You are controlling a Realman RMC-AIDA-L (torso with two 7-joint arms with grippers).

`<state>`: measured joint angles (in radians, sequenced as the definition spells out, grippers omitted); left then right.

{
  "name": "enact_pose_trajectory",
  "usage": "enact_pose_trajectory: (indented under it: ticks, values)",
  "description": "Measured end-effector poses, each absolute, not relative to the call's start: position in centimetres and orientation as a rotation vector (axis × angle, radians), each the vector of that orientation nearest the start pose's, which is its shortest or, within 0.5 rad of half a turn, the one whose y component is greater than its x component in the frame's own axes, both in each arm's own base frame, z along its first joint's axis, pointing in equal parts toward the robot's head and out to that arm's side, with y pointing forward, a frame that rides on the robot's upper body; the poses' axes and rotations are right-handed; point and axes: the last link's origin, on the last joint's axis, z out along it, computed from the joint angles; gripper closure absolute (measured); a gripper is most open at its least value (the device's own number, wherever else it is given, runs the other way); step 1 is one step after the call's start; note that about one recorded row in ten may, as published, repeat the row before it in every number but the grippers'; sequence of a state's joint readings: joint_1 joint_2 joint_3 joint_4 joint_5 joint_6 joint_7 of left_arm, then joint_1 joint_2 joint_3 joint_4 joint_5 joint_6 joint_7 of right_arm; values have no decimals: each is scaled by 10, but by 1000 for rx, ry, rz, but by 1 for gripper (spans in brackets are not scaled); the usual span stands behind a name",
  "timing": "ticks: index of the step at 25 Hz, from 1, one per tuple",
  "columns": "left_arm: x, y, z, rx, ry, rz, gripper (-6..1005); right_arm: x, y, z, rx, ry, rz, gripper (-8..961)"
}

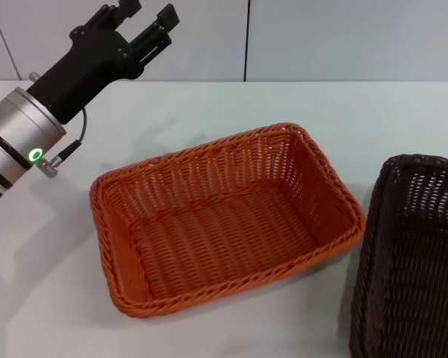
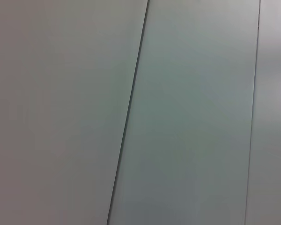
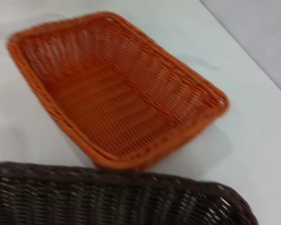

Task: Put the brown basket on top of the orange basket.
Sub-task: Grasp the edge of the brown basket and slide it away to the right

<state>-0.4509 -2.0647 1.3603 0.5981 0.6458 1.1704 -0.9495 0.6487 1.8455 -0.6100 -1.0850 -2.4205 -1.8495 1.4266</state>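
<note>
Two baskets stand on the table (image 1: 209, 104): the brown basket (image 1: 414, 261) just beside the orange basket (image 1: 224, 224). Beyond the orange basket hangs the left tool (image 1: 144, 16), parted and empty.

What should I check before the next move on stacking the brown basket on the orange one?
1. Orange basket empty, ready to receive: ok.
2. Brown basket upright on the table, on the robot's right of the orange one and apart from it: ok.
3. Brown basket gripped: not ok; nothing holds it in any view.
4. Left gripper out of the way: ok, raised at far left, jaws open and empty.
5. Right gripper position and jaws: cannot tell; its wrist view shows only both baskets.
</note>
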Motion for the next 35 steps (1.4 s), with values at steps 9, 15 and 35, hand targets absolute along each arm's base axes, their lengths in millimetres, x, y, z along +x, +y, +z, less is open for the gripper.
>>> enact_pose_trajectory:
  ticks: [9,15,35]
  values:
    - [-212,376,18,-2021,-448,-1247,304,274,377,142,-2710,235,-195,332]
    - [-213,375,18,-2017,-452,-1245,310,285,379,134,-2705,273,-240,332]
    - [-218,377,14,-2015,-486,-1226,310,308,383,103,-2725,305,-284,500]
